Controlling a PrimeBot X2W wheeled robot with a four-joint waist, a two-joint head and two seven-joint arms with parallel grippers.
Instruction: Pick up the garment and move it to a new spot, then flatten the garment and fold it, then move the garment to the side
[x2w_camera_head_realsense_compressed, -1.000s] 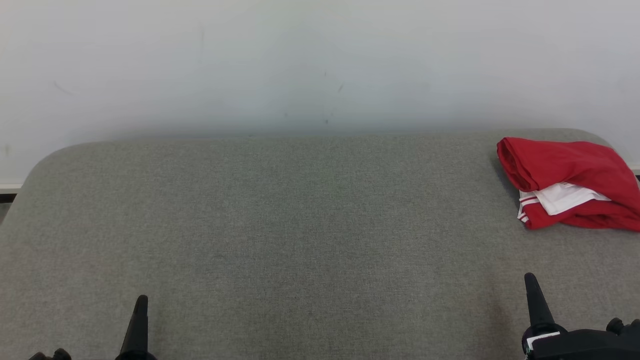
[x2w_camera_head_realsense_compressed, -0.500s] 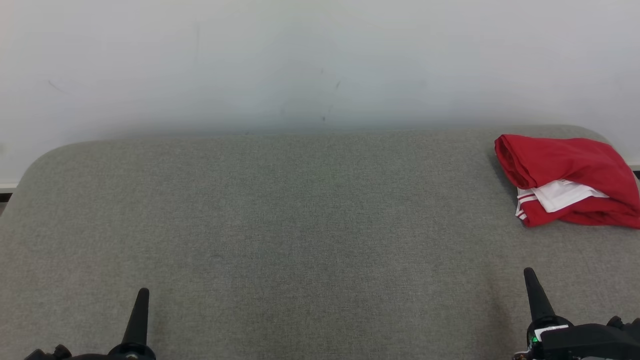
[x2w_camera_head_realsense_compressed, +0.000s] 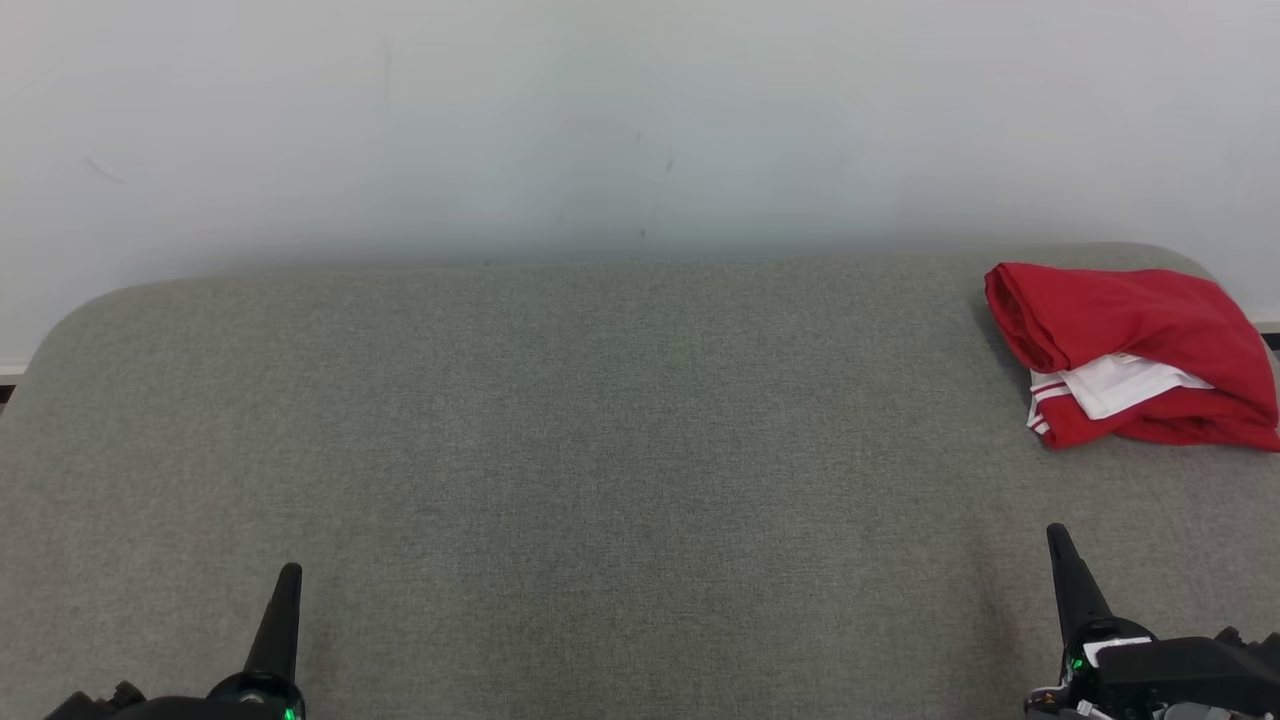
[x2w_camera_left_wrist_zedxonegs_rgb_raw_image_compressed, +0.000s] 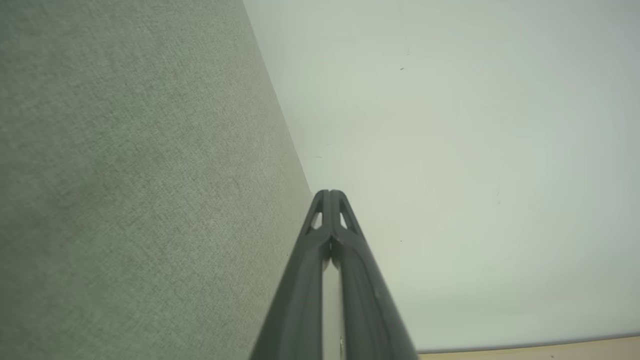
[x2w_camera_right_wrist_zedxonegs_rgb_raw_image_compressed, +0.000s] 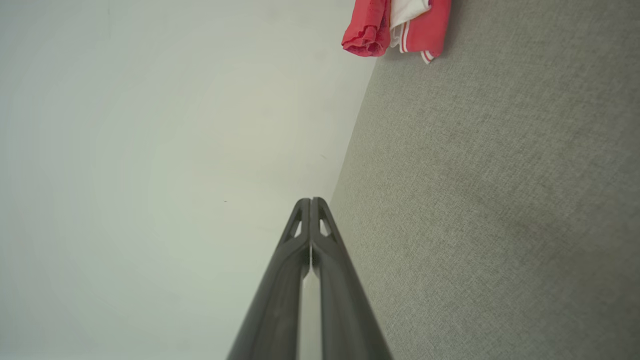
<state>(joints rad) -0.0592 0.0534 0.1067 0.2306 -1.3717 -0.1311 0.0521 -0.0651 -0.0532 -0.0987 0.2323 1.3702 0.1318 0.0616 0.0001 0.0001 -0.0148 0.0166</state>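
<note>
Left pincer (x2w_camera_head_realsense_compressed: 288, 582) and right pincer (x2w_camera_head_realsense_compressed: 1060, 545) hover above the near part of the grey fabric worktop (x2w_camera_head_realsense_compressed: 600, 450), both with fingers pressed together and holding nothing. The red-and-white garment (x2w_camera_head_realsense_compressed: 1120, 320) lies bunched at the far right corner, close to the wall (x2w_camera_head_realsense_compressed: 600, 120).

Caution: a low reach with the fingers together would likely shove the bundle off the edge. Pinching only the top layer may drag it unevenly.

Broad grey surface (x2w_camera_head_realsense_compressed: 600, 450), covered in woven fabric, far corners rounded. Weave looks even and flat, with faint mottling toward the near edge. One item on it: a red garment (x2w_camera_head_realsense_compressed: 1130, 320) with a white panel and red-and-white striped trim, bunched in a loose fold at the far right corner, resting directly on the fabric.
</note>
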